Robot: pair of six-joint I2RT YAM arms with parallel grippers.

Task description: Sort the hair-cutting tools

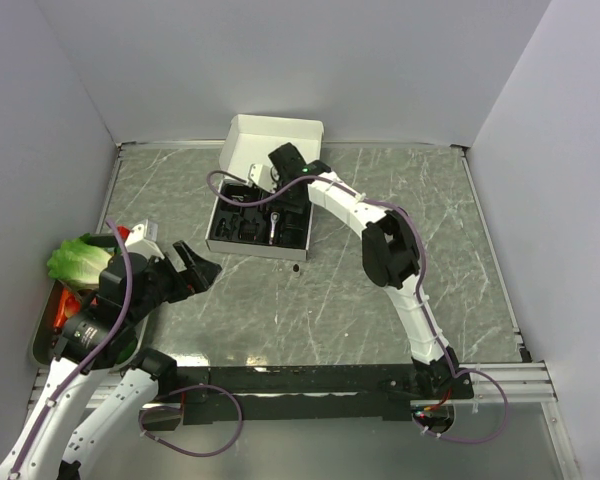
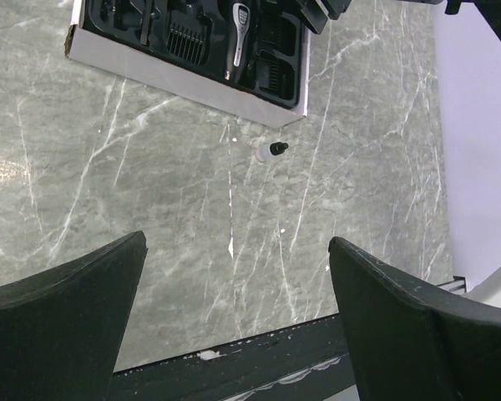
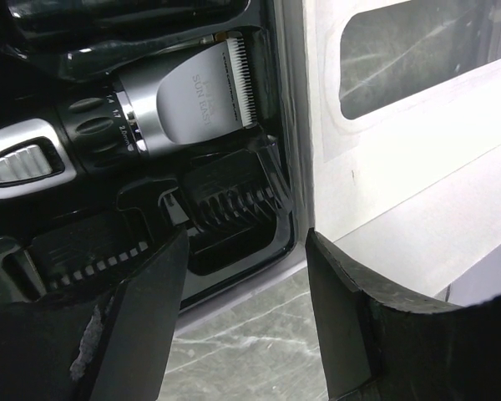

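Observation:
The black-and-silver hair clipper (image 3: 179, 104) lies in the black moulded insert of the white box (image 1: 248, 248), beside black comb attachments (image 3: 234, 196). In the top view the clipper (image 1: 275, 226) shows as a slim silver strip. My right gripper (image 3: 246, 242) hovers over the box's corner by the lid, open, with nothing between its fingers. In the top view the right gripper (image 1: 280, 172) sits at the box's far edge. My left gripper (image 2: 238, 242) is wide open and empty above bare table, well short of the box (image 2: 184, 83); it shows as the left gripper (image 1: 195, 268) in the top view.
A small white bottle with a black cap (image 2: 271, 150) lies on the table just in front of the box. The box's white lid (image 1: 272, 140) stands open at the back. A metal tray (image 1: 42, 335) with lettuce (image 1: 78, 258) and other vegetables sits at the left edge.

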